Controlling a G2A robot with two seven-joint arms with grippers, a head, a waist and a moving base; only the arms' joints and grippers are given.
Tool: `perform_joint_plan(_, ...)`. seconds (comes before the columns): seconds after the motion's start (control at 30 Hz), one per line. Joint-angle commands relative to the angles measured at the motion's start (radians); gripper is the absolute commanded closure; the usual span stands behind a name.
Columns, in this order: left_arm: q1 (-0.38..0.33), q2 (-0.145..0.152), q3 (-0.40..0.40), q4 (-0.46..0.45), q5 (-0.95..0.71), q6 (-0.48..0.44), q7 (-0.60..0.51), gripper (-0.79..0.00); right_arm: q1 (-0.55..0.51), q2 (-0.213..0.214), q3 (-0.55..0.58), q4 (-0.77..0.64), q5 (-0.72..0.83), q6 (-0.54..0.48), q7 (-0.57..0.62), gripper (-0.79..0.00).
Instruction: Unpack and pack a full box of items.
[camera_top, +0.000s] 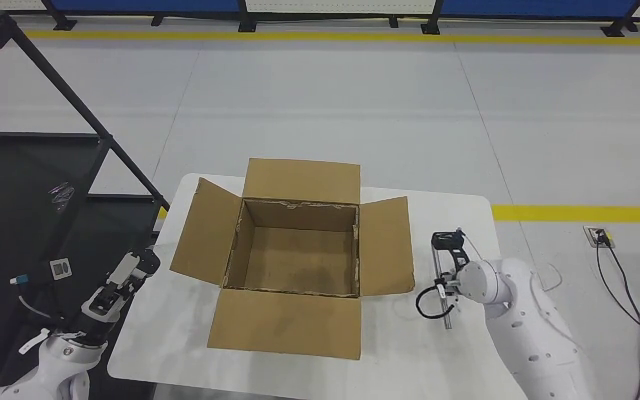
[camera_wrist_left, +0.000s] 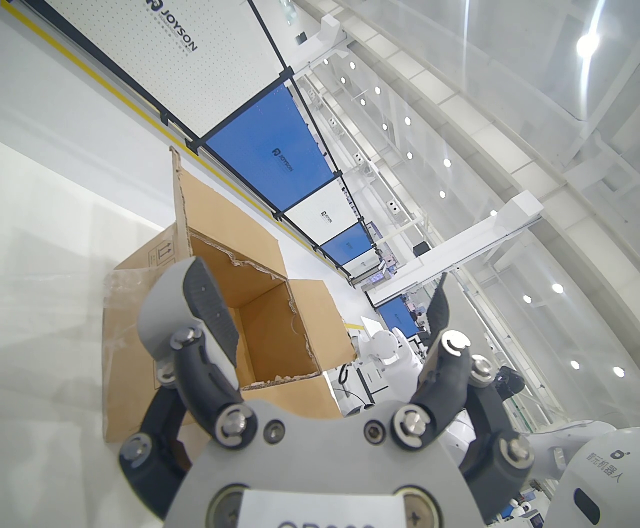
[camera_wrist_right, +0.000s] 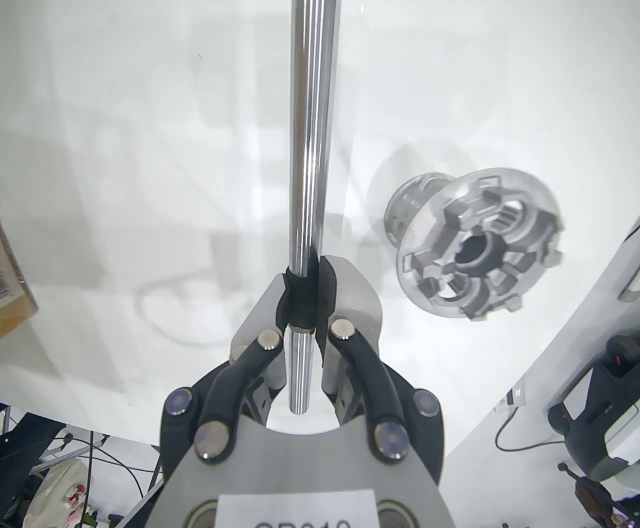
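Observation:
An open cardboard box (camera_top: 300, 260) stands in the middle of the white table (camera_top: 420, 345), all its flaps folded out and its inside bare. My right gripper (camera_wrist_right: 307, 287) is shut on a shiny steel rod (camera_wrist_right: 312, 125) just above the table, to the right of the box (camera_wrist_right: 10, 290). In the top view this gripper (camera_top: 441, 295) sits beside the box's right flap. A grey toothed metal hub (camera_wrist_right: 475, 250) lies on the table close to the rod. My left gripper (camera_wrist_left: 325, 310) is open and holds nothing, off the table's left edge, facing the box (camera_wrist_left: 270, 320).
The metal hub (camera_top: 447, 240) lies near the table's right rear part. A black frame and dark mat (camera_top: 60, 200) stand left of the table. Yellow floor lines run behind and to the right.

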Motion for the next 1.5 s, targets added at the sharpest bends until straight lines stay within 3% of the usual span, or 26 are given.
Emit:
perform_joint_plan(0.0, 0.0, 0.0, 0.0, 0.0, 0.0, 0.0, 0.0, -0.785, -0.027, 0.007, 0.034, -0.072, -0.004, 0.008, 0.0, 0.0)
perform_joint_plan(0.33, 0.0, 0.0, 0.0, 0.0, 0.0, 0.0, 0.0, -0.785, -0.118, 0.02, 0.121, -0.43, -0.069, 0.138, -0.099, 0.0)
perform_joint_plan(0.7, 0.0, 0.0, 0.0, 0.0, 0.0, 0.0, 0.0, -0.785, -0.019, -0.009, -0.054, -0.587, -0.068, 0.153, -0.256, 0.0)
perform_joint_plan(1.0, 0.034, 0.001, -0.024, -0.009, -0.005, 0.014, 0.072, -0.785, 0.142, -0.056, -0.268, -0.486, 0.02, 0.082, -0.339, 0.0)
perform_joint_plan(1.47, 0.044, 0.006, -0.052, -0.002, -0.016, 0.035, 0.117, -0.785, 0.414, -0.201, -0.667, 0.018, 0.175, -0.085, -0.379, 0.0)
